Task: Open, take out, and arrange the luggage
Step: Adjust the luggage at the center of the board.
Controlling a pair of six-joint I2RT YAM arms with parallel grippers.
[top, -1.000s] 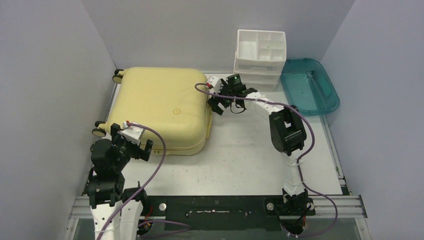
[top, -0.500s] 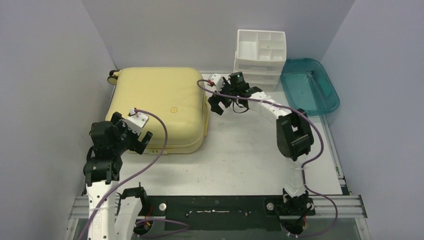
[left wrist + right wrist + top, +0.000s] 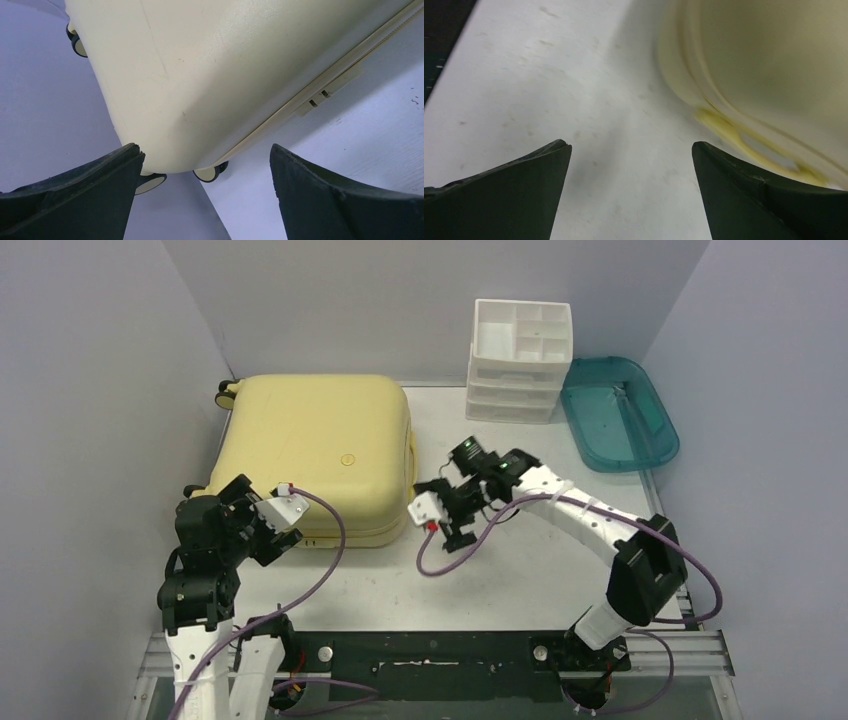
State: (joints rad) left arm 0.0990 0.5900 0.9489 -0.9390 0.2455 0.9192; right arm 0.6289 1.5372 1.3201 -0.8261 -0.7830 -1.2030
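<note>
The luggage [image 3: 310, 450], a pale-yellow hard-shell suitcase, lies flat and closed at the back left of the table. My left gripper [image 3: 262, 522] is open at its near-left corner. In the left wrist view the shell [image 3: 225, 70], its seam and three small wheels [image 3: 210, 173] fill the space ahead of the open left gripper [image 3: 204, 150], which touches nothing. My right gripper [image 3: 442, 516] hangs open just off the near-right corner. The right wrist view shows bare table between the fingers of the right gripper [image 3: 630, 146], with the suitcase edge [image 3: 774, 80] blurred at the upper right.
A white drawer organizer [image 3: 521, 360] stands at the back, right of the suitcase. A teal plastic tray [image 3: 618, 412] lies at the back right. Grey walls close in the left, back and right sides. Purple cables trail from both wrists.
The right arm swung from the suitcase's far-right side down to its near-right corner. The left gripper shifted a little to the left. Both grippers stayed open.
</note>
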